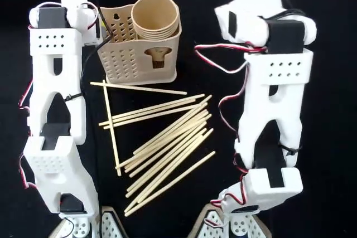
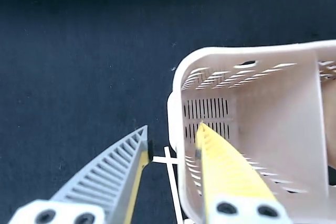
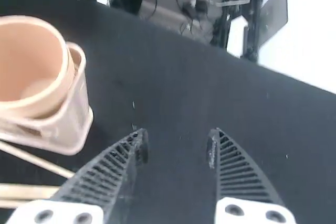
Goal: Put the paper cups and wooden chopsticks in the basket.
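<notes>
A beige perforated basket [image 1: 134,57] stands at the back of the black table. A stack of paper cups [image 1: 156,16] sits in its right compartment; the left compartment [image 2: 262,108] holds nothing. Several wooden chopsticks [image 1: 164,143] lie fanned out on the table in front of the basket. My left gripper [image 2: 170,140] is open and straddles the basket's left wall [image 2: 176,114], its yellow finger [image 2: 220,166] inside and the other outside. Two crossed chopsticks [image 2: 169,163] show below it. My right gripper [image 3: 176,145] is open over bare table, to the right of the cups [image 3: 31,66] and basket [image 3: 58,124].
The left arm [image 1: 56,82] runs along the table's left side and the right arm [image 1: 273,82] along its right, with the chopsticks between them. Red and white cables [image 1: 223,65] hang off the right arm. Dark equipment [image 3: 226,9] stands beyond the table's far edge.
</notes>
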